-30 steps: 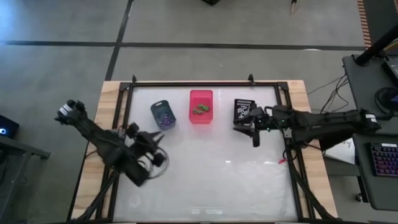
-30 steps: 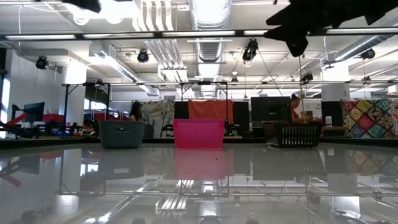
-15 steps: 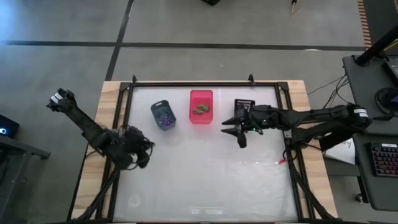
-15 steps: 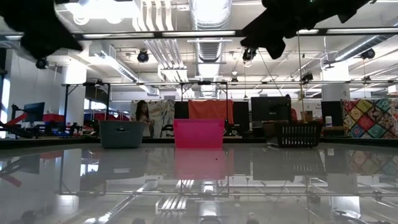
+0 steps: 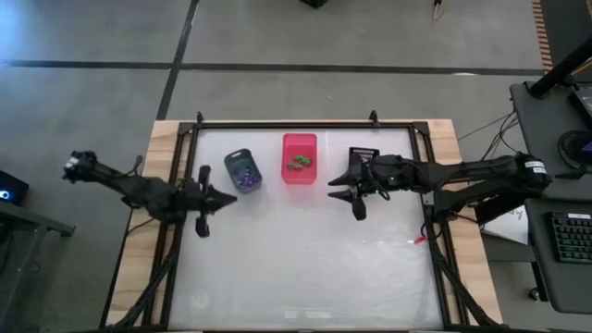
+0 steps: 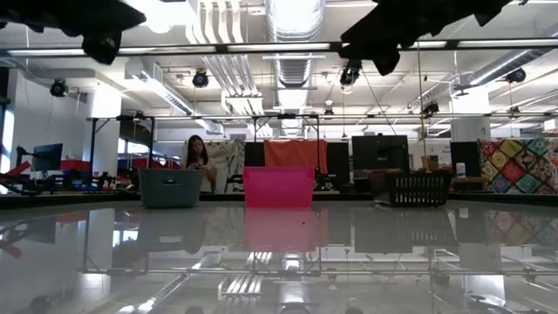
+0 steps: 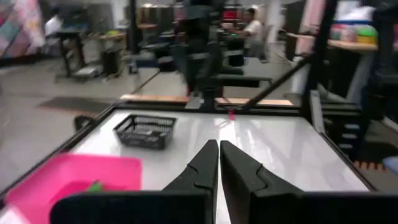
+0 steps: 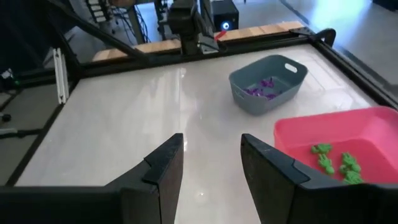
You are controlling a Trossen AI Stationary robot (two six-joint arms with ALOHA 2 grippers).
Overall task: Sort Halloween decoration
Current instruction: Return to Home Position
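Since a second ago, the left gripper (image 5: 228, 197) has turned while staying near the table's left edge, and its arm now stretches level toward the blue-grey bin (image 8: 245, 102). The right gripper (image 5: 344, 194) has slid off the black bin (image 7: 143, 138) toward the middle of the table (image 5: 305, 268). We see the left jaws pressed together with nothing between them, and the right jaws part open and empty. The purple trinkets (image 8: 261, 87) lie in the blue-grey bin and the green trinkets (image 8: 333, 160) in the pink bin (image 5: 299, 144). We cannot make out any white pieces inside the black bin from here. We spot no loose trinket on the white surface, so we judge the sorting done, or very nearly so. Both arms carry nothing, which fits a retreat to rest. All that appears left is to fold each arm away without brushing the row of bins.
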